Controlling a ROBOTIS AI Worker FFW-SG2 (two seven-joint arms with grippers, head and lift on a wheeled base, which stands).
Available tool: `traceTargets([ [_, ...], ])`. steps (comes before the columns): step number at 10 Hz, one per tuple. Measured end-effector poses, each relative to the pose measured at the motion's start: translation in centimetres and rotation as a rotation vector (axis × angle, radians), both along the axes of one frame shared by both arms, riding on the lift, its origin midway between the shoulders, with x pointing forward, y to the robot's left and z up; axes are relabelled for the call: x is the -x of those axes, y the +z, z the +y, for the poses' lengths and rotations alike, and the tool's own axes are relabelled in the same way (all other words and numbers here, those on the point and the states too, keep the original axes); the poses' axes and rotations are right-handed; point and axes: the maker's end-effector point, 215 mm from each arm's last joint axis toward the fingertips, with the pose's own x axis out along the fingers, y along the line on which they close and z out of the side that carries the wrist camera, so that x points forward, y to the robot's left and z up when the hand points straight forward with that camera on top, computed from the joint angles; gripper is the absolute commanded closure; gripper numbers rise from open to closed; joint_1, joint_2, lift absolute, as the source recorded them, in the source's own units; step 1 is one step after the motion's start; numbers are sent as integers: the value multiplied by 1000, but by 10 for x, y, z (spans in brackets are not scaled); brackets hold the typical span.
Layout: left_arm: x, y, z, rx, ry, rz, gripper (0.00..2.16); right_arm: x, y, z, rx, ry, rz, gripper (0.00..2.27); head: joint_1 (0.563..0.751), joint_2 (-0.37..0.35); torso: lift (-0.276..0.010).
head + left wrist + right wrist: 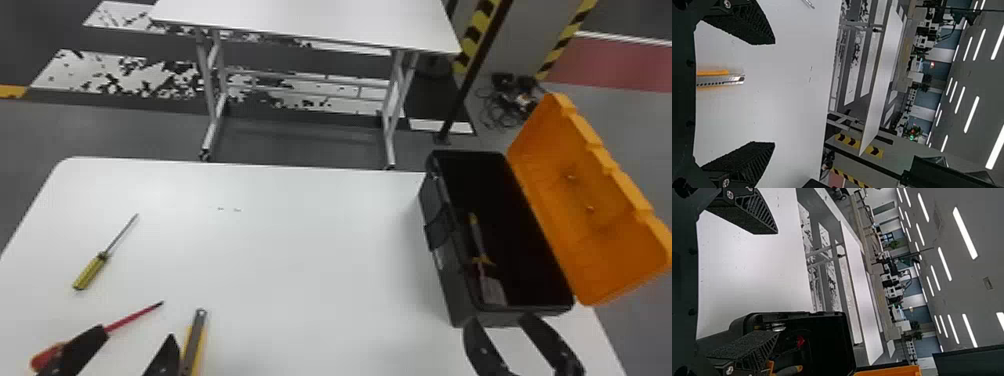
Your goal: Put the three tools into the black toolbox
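In the head view, your left gripper (137, 336) is at the near left of the white table (300, 260), its fingers well apart with nothing between the tips. The red screwdriver (134, 318) lies by its left finger, which partly hides the handle, and the utility knife (194, 345) lies just to the right of its right finger. Farther up the table on your left is the yellow screwdriver (90, 272). Your right gripper (500, 321) is also wide and empty, near the close end of the black toolbox (450, 280). The box stands at the right with its orange lid (585, 200) open and some tools inside.

In your left wrist view, the left gripper (774, 93) shows spread fingers, with the knife seen through the gap, on the table.

In your right wrist view, the right gripper (777, 282) has its fingers wide, one of them overlapping the toolbox in the view; an orange-and-grey handle (789, 370) and a red item (800, 341) show inside the box.
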Motion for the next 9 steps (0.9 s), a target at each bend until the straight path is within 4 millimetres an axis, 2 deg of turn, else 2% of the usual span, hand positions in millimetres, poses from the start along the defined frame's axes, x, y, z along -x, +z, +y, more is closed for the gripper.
traceTargets([
  [4, 1, -3, -20, 48, -26, 66, 76, -3, 5, 0, 32, -7, -18, 103, 695, -173, -51],
  [9, -3, 3, -24, 24, -29, 64, 80, -2, 7, 5, 48, 9, -18, 87, 695, -169, -51],
])
